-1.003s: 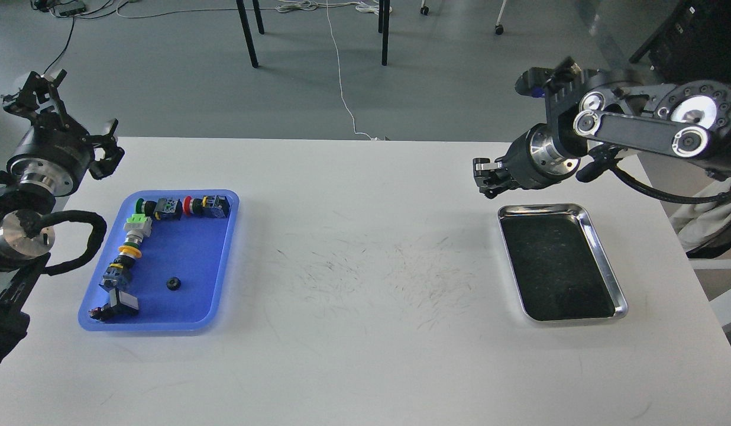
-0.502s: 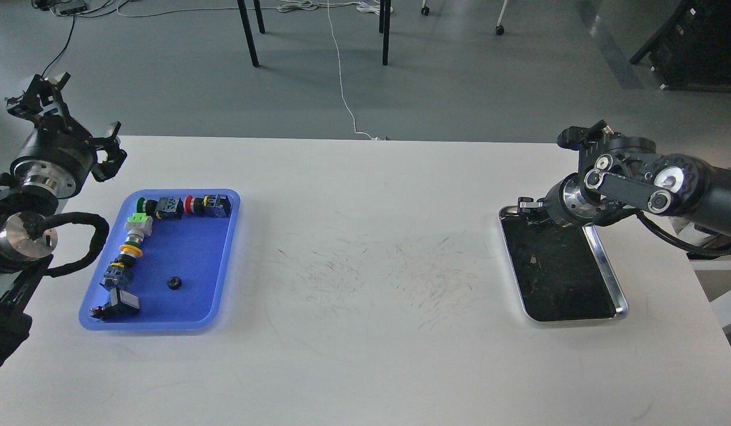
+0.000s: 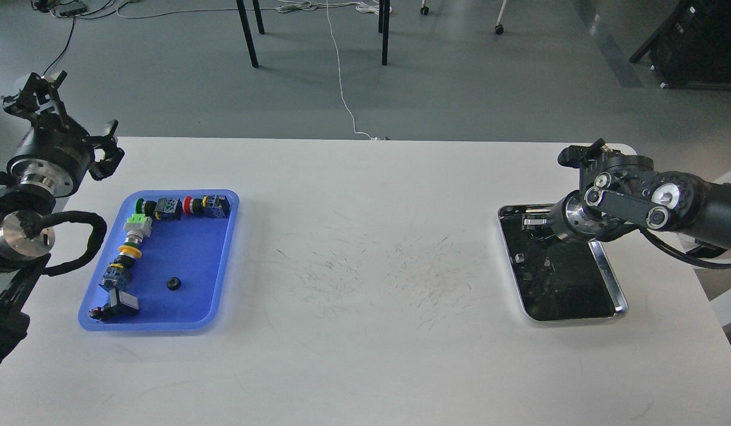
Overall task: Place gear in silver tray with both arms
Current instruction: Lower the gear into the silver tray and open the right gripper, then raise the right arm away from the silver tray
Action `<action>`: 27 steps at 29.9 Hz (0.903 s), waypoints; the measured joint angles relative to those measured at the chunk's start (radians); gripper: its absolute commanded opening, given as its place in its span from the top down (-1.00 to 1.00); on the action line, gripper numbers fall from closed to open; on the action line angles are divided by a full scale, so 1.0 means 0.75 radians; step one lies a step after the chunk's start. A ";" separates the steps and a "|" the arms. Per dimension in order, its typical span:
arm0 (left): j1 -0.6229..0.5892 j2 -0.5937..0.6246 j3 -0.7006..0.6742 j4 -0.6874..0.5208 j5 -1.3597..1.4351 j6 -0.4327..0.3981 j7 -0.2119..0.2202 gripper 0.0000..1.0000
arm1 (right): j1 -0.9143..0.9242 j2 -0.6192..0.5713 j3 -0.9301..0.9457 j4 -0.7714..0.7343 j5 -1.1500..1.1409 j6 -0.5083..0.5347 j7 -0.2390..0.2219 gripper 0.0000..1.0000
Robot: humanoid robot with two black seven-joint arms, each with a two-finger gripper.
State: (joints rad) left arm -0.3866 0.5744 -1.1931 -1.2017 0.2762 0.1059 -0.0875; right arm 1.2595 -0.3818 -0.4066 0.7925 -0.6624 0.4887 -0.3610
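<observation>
A small black gear (image 3: pixel 174 283) lies on the floor of the blue tray (image 3: pixel 221 260) at the left. The silver tray (image 3: pixel 608 273) sits at the right, and its dark bottom mirrors my arm. My right gripper (image 3: pixel 534 222) is low over the tray's far left corner, dark and seen end-on, so its fingers cannot be told apart. A small pale spot (image 3: pixel 518 258) shows on the tray bottom; I cannot tell whether it is an object or a reflection. My left gripper (image 3: pixel 71 123) is raised beyond the blue tray's far left corner, claws spread, holding nothing.
Several coloured push-button switches (image 3: pixel 164 208) line the blue tray's far and left sides. The white table (image 3: pixel 365 355) has fine dark scratches in the middle. Chair legs and a white cable (image 3: pixel 342 89) are on the floor beyond the table.
My right arm has dropped from above the silver tray's far edge down into its far left corner. My left gripper has barely shifted. The gear has not moved.
</observation>
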 measured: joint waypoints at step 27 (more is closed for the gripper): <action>-0.028 0.134 -0.003 0.099 0.007 -0.038 0.079 -0.95 | -0.320 -0.116 1.746 -0.024 0.822 0.000 0.037 -0.93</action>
State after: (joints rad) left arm -0.4078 0.6753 -1.1953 -1.1274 0.2814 0.0776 -0.0285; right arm 1.0197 -0.4691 0.9029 0.7746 -0.0462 0.4884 -0.3332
